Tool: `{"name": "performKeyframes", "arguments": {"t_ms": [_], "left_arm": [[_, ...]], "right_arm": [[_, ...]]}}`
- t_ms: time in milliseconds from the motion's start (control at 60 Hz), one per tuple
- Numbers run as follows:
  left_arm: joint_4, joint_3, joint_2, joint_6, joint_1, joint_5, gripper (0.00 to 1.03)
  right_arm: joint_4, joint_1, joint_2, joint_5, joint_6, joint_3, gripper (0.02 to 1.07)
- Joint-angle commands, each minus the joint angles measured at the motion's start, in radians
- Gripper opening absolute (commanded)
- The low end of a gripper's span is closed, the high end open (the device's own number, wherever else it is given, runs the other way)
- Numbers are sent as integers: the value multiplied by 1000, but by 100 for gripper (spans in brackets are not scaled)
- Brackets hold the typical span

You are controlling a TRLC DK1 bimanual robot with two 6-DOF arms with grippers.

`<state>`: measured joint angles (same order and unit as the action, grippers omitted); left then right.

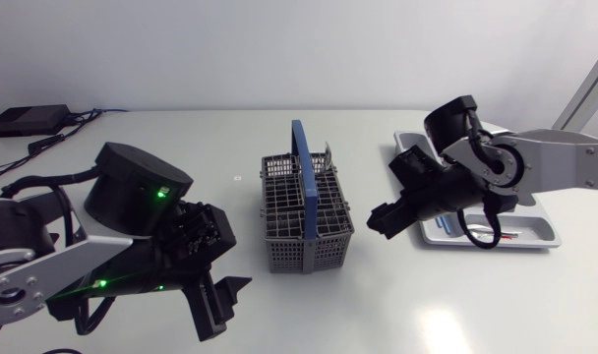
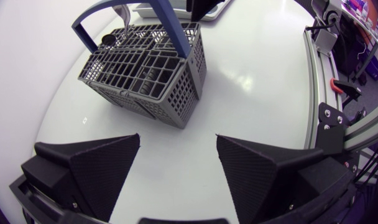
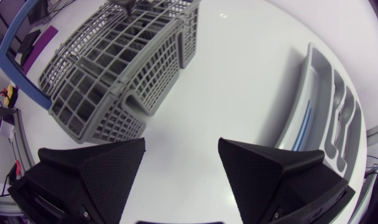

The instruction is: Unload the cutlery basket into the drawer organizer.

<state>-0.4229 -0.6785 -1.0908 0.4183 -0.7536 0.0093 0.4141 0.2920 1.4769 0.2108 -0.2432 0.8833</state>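
Note:
The grey wire cutlery basket (image 1: 304,248) with a blue handle (image 1: 303,167) stands mid-table; a silver piece of cutlery (image 1: 328,155) sticks up at its far corner. The pale drawer organizer (image 1: 547,224) lies to the right, partly hidden by my right arm, with some cutlery in it. My right gripper (image 1: 383,220) hangs between basket and organizer, open and empty; its wrist view shows the basket (image 3: 108,68) ahead on one side and the organizer (image 3: 329,115) on the other. My left gripper (image 1: 218,303) is open and empty, front left of the basket (image 2: 145,68).
My left arm's black body (image 1: 132,187) sits left of the basket. Bare white table (image 1: 407,305) lies in front of the basket and between it and the organizer. The table's edge rail (image 2: 313,93) runs beside the left gripper.

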Motion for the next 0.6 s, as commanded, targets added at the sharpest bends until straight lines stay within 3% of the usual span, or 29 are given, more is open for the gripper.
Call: {"name": "performKeyframes", "arguments": {"t_ms": [0,133,417,583], "left_arm": [[-16,22,29,-18,10,-8,98],[-20,34,55,-16,31,-8,98],[-22,53,78,5,69,-9,98],[6,74,55,34,119,-9,98]], "right_arm": [[-8,56,-23,-21,48,-24,87],[-1,173,-49,-40,81,-10,87],[-5,358,-67,10,51,28,87],[28,320,-129,29,16,48,88]]}}
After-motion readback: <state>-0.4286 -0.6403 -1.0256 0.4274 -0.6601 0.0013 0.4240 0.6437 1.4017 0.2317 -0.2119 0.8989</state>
